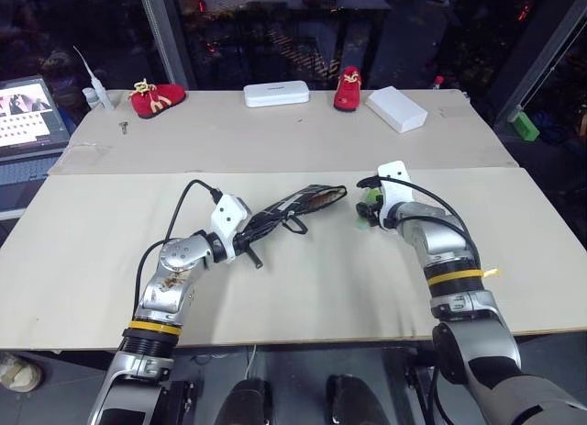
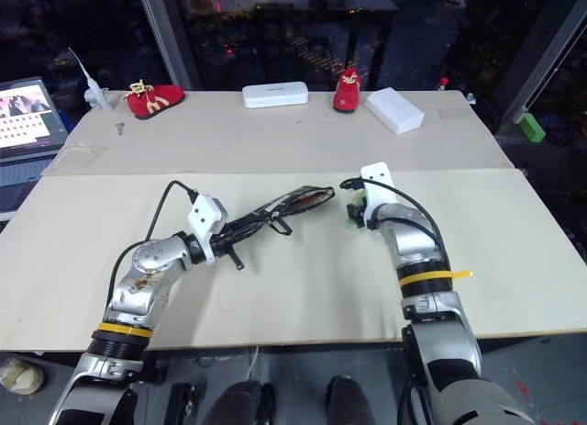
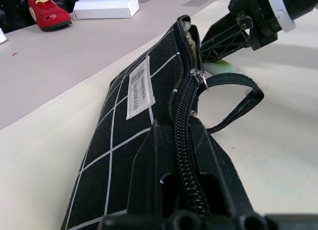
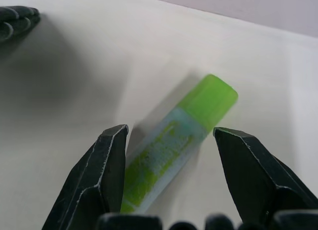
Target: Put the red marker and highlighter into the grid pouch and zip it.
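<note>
Near the middle of the worktop [image 1: 303, 278]: grid pouch [image 1: 292, 207] noted, one end clamped in the left gripper [image 1: 249, 234], far end raised slightly, mouth partly unzipped. Just right of the pouch's open end: highlighter [image 4: 174, 145] lying flat on the worktop, right gripper [image 1: 370, 207] poised over it, fingers spread wide on either side, not closed on it. Left wrist view adds white label, zipper pull and cord loop [image 3: 233, 98], plus the right gripper beyond the pouch mouth. Right wrist view adds the highlighter's green end and paler body; lower end cut off by the fingers. Head views: highlighter mostly hidden behind the right gripper. Along the far edge: two red shoes [image 1: 156, 97], two white boxes [image 1: 275, 94]. Pouch contents not discernible.
</note>
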You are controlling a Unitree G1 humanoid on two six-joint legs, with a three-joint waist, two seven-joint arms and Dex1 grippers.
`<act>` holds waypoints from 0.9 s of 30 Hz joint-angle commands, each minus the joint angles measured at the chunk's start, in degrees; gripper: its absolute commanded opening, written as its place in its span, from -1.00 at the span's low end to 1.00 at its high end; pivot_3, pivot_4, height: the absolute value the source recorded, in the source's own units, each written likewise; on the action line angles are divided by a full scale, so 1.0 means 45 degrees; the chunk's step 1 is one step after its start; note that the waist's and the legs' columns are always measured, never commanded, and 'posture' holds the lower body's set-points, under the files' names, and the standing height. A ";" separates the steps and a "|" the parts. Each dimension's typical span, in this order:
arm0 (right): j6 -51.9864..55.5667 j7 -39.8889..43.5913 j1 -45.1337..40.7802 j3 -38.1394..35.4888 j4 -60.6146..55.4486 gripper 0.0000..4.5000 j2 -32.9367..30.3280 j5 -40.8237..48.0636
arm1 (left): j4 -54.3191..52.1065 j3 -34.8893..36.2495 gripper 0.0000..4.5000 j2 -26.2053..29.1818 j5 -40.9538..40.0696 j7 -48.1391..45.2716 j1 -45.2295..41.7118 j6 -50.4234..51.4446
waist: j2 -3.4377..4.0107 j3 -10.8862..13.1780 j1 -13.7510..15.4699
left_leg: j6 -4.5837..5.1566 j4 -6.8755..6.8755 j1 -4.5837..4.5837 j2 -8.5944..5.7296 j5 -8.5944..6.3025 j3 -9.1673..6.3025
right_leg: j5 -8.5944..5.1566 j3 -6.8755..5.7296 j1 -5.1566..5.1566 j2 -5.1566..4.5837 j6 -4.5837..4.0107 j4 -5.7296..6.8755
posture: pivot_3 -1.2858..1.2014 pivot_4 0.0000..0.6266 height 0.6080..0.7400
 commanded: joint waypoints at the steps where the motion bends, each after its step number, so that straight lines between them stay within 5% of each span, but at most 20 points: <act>1: 0.1089 -0.0532 0.0932 -0.0070 0.0017 0.37 0.0549 0.0044 | -0.0265 0.0142 -1.00 -0.0069 -0.0223 0.0055 -0.0168 -0.0206 | 0.0001 -0.0001 -0.0014 | 0.0000 0.0000 0.0002 0.0002 0.0000 0.0000 | 0.0000 0.0000 0.0002 0.0001 0.0000 0.0002 | 0.03 -0.52 1.00; 9: 0.1068 -0.1230 0.1303 -0.0394 0.0424 0.37 0.1286 0.0124 | -0.0231 0.0163 -1.00 -0.0185 -0.0222 0.0149 -0.0124 -0.0260 | -0.0017 -0.0032 -0.0030 | 0.0001 -0.0001 0.0056 0.0003 -0.0001 0.0005 | -0.0002 0.0007 0.0037 0.0002 0.0000 -0.0010 | 0.03 -0.52 1.00; 16: 0.0000 -0.1426 0.0985 -0.0682 0.0715 -0.53 0.0736 -0.0032 | -0.0277 0.0225 -1.00 -0.0165 -0.0223 0.0208 -0.0153 -0.0228 | -0.0021 -0.0035 -0.0043 | 0.0003 -0.0007 0.0147 0.0007 -0.0004 0.0004 | -0.0010 0.0005 0.0139 0.0002 0.0000 -0.0040 | 0.03 -0.52 1.00; 21: -0.1302 -0.1011 0.0444 -0.1036 0.0491 -0.53 0.0250 0.0303 | -0.0315 0.0242 -1.00 -0.0129 -0.0239 0.0201 -0.0130 -0.0193 | -0.0018 -0.0032 -0.0013 | 0.0002 -0.0008 0.0186 0.0001 -0.0004 0.0002 | -0.0016 0.0005 0.0188 -0.0013 0.0001 -0.0049 | 0.03 -0.52 1.00; 27: -0.6334 0.2404 0.0736 0.0626 -0.1535 -0.53 -0.2786 -0.0678 | -0.0369 0.0225 -1.00 -0.0050 -0.0278 0.0075 -0.0115 -0.0103 | 0.0018 -0.0003 -0.0080 | 0.0000 -0.0008 -0.0038 -0.0016 0.0000 0.0015 | -0.0012 0.0019 -0.0055 -0.0003 0.0015 0.0000 | 0.03 -0.52 1.00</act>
